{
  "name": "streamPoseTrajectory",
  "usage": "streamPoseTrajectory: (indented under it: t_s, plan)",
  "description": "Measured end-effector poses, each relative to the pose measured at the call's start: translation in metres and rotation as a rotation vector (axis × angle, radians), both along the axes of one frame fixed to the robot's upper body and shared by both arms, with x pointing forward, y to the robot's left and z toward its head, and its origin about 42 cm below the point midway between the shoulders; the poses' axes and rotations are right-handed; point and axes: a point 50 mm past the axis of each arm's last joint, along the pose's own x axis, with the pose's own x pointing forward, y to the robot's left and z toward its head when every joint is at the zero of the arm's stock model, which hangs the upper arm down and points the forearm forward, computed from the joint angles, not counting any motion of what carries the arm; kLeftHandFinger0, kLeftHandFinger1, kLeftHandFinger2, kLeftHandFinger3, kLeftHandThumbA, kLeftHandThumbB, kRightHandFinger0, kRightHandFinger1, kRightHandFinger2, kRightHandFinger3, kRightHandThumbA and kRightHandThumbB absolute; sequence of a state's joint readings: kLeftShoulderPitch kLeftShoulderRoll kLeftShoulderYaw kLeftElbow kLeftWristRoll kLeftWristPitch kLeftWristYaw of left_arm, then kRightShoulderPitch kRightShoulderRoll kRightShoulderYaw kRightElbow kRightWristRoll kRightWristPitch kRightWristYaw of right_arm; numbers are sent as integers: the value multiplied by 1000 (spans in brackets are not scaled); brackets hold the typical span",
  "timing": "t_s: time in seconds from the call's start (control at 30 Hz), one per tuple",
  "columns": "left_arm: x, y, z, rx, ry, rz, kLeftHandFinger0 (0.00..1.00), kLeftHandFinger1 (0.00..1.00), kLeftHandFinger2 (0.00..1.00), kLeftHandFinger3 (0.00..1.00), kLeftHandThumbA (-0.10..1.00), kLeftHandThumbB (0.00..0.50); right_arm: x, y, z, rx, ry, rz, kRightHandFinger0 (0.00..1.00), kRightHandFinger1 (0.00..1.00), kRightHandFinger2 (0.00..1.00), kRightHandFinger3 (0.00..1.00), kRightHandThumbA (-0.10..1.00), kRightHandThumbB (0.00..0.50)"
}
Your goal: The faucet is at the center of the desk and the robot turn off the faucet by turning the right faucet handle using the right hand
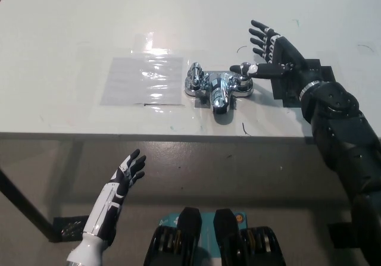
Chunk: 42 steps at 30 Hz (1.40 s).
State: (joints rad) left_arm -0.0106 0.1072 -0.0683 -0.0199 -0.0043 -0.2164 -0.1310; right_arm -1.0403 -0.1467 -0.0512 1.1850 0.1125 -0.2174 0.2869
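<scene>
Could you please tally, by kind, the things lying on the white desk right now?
Chrome faucet: 1
Clear plastic sheet: 1
Black mat: 1
Total: 3
</scene>
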Motion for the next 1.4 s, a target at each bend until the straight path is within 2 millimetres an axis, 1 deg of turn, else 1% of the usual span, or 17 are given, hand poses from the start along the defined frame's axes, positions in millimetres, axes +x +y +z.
streamPoseTrajectory:
  t_s: [0.1,0.23,0.27,0.33,0.37,0.43,0.47,0.57,0.67,0.7,0.8,0.87,0.97,1.0,1.13,1.23,1.4]
  plan:
    - [0,0,0,0,1,0,1000,1000,1000,1000,995,289,1,0,3,-3,-6,2,1000,1000,1000,1000,1000,323]
    - [0,0,0,0,2,0,1000,1000,1000,1000,979,275,1,0,3,-2,-7,6,1000,1000,1000,1000,1000,323]
    - [0,0,0,0,2,0,1000,1000,1000,1000,977,273,1,1,3,-2,-7,8,1000,1000,1000,1000,1000,342]
    - [0,0,0,0,2,0,1000,1000,1000,1000,980,273,1,2,3,2,-7,15,1000,1000,1000,1000,1000,350]
    - [0,0,0,0,2,0,1000,1000,1000,1000,983,275,0,4,3,5,-6,19,1000,1000,1000,1000,1000,366]
    - [1,0,0,0,1,0,1000,1000,1000,1000,989,272,0,7,2,12,-4,28,1000,1000,1000,1000,1000,371]
    - [1,0,0,0,0,-1,1000,1000,1000,1000,997,280,-1,10,1,18,-2,33,1000,1000,1000,1000,1000,371]
    - [2,0,1,1,-1,-1,1000,1000,1000,1000,995,265,-2,17,-1,35,1,42,1000,1000,1000,1000,1000,353]
    - [2,0,1,0,-2,-1,1000,1000,1000,1000,989,274,-3,20,-5,47,8,43,1000,1000,1000,1000,1000,346]
    - [2,0,1,0,-2,-1,1000,1000,1000,1000,990,266,-3,20,-6,49,11,43,1000,1000,1000,1000,1000,342]
    - [3,0,2,0,-5,0,1000,1000,1000,1000,993,267,-5,21,-12,55,26,42,1000,1000,1000,1000,1000,338]
    - [3,0,2,0,-7,0,1000,1000,1000,1000,989,277,-6,21,-13,56,31,42,1000,1000,1000,1000,1000,355]
    - [5,0,4,0,-11,1,1000,1000,1000,1000,988,279,-7,21,-16,63,39,40,1000,1000,1000,1000,1000,351]
    - [5,0,4,0,-12,1,1000,1000,1000,1000,988,279,-7,22,-17,66,41,39,1000,1000,1000,1000,1000,367]
    - [5,1,4,0,-12,2,1000,1000,1000,1000,988,283,-9,25,-20,91,49,38,1000,1000,1000,1000,1000,382]
    - [5,1,4,0,-12,2,1000,1000,1000,1000,993,295,-10,30,-23,107,49,38,1000,1000,1000,1000,1000,371]
    - [6,0,5,0,-14,1,1000,1000,1000,1000,996,284,-14,36,-25,139,25,15,1000,1000,1000,1000,1000,356]
